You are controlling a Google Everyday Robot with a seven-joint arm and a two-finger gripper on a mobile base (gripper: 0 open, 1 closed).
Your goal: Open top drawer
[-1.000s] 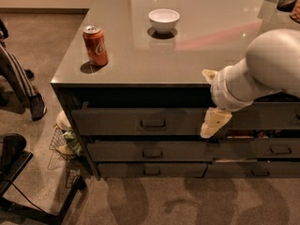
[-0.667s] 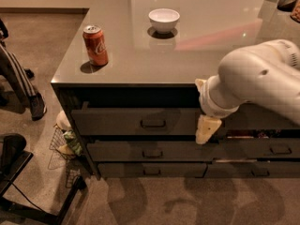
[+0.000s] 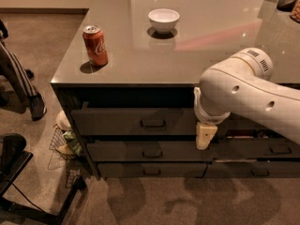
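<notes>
The top drawer (image 3: 117,122) is the tallest dark front just under the counter top, with a small bar handle (image 3: 153,123) at its centre. Its front sits slightly forward of the fronts below, and a dark gap shows above it. My gripper (image 3: 206,136) hangs from the white arm (image 3: 243,90) in front of the drawer's right end. It is to the right of the handle, a little lower, and clear of it. The gripper's cream tip points down over the seam to the second drawer.
A red soda can (image 3: 95,45) and a white bowl (image 3: 163,19) stand on the grey counter top (image 3: 215,50). Two shorter drawers (image 3: 152,152) lie below. A wire basket (image 3: 63,144), a black chair base (image 3: 18,177) and a person's leg (image 3: 21,86) are at the left.
The arm has swung left and slightly down across the drawer front, bringing the gripper closer to the handle. The drawer has not moved.
</notes>
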